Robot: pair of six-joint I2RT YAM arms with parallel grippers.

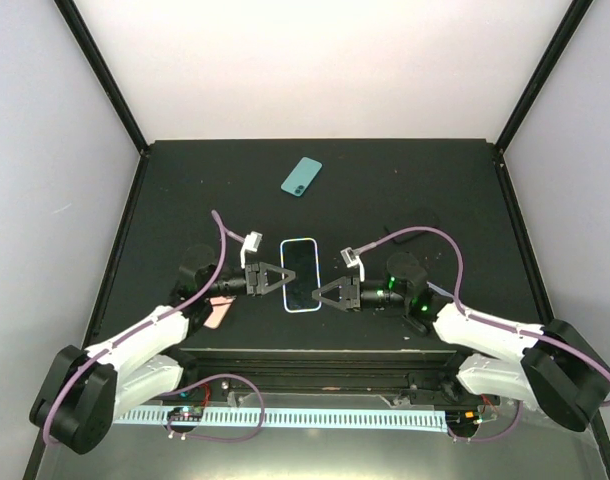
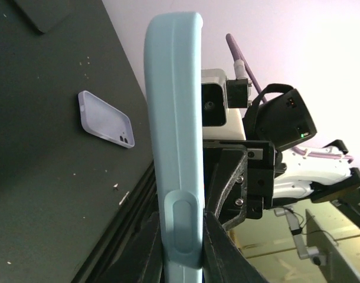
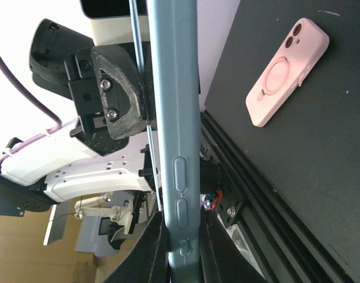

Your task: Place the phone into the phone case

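Grippers clamp the blue-rimmed handset (image 1: 300, 262), left gripper (image 1: 278, 277) and right gripper (image 1: 323, 296) on opposite edges; phone (image 1: 302, 176) is held up between them; phone case (image 2: 106, 121) is around it.

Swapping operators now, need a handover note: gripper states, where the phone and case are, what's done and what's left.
Left gripper: shut on one long edge of the light blue-rimmed phone.
Right gripper: shut on its opposite edge.
The phone: held up between both grippers, in the case.
The phone case: in the grippers, around the phone.
Done: phone brought into the case.
Left: finish pressing the phone into the case, then put it down.
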